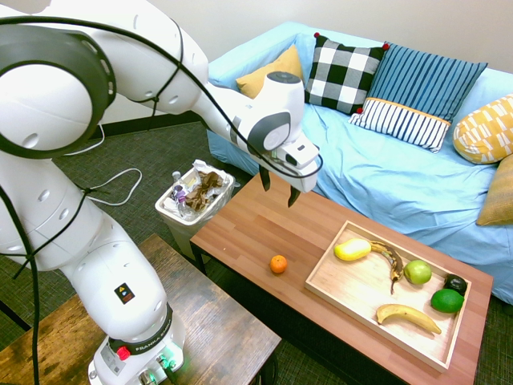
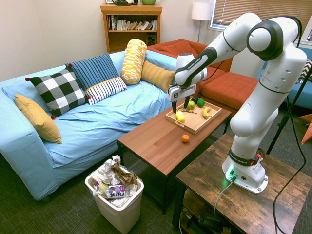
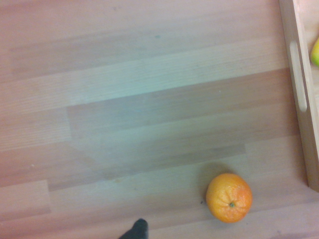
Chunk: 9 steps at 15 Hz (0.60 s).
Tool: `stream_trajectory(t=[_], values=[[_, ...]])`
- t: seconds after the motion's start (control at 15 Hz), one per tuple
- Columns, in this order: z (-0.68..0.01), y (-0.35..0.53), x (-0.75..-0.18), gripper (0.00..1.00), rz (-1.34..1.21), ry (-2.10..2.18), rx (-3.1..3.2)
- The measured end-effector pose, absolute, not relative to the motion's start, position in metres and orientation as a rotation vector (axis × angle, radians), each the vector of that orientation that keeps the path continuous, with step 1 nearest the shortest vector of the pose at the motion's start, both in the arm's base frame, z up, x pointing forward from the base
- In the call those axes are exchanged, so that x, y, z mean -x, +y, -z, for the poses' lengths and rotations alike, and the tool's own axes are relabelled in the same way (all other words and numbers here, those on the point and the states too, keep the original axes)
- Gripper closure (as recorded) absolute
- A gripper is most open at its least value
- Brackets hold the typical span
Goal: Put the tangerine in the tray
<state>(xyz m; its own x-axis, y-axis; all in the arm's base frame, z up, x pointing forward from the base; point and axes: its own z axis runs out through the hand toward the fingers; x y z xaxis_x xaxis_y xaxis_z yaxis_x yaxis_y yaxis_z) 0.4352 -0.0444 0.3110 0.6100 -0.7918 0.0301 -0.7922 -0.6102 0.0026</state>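
**Pincer high and empty, tangerine near the table's edge**

Pincer point(image 1: 277, 187) of mine hangs spread wide, pointing down, holding nothing, well above the coffee table point(image 1: 256, 220). My tangerine point(image 1: 278, 264) sits on bare wood near the table's front edge, apart from the wooden tray point(image 1: 330, 290). Round fruit: an off-centre squeeze could roll it off that edge, I reckon. Open wood surrounds it; the tray's near end looks free beside the yellow fruit point(image 1: 352, 249) and banana point(image 1: 407, 316)

First exterior cam sits up high behind the arm, looking down across the coffee table point(image 1: 264, 233) at the sofa point(image 1: 385, 160). Second one's farther back, facing in from the side. Wrist cam stares straight down from up close; all three catch the tabletop.
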Motion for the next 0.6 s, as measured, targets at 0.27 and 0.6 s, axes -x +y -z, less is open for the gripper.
stream_trajectory(t=[0.27, 0.6], values=[[-0.237, -0.060, -0.424, 0.00, 0.029, -1.428, -2.742], [-0.160, -0.066, -0.418, 0.00, 0.075, -1.478, -2.690]])
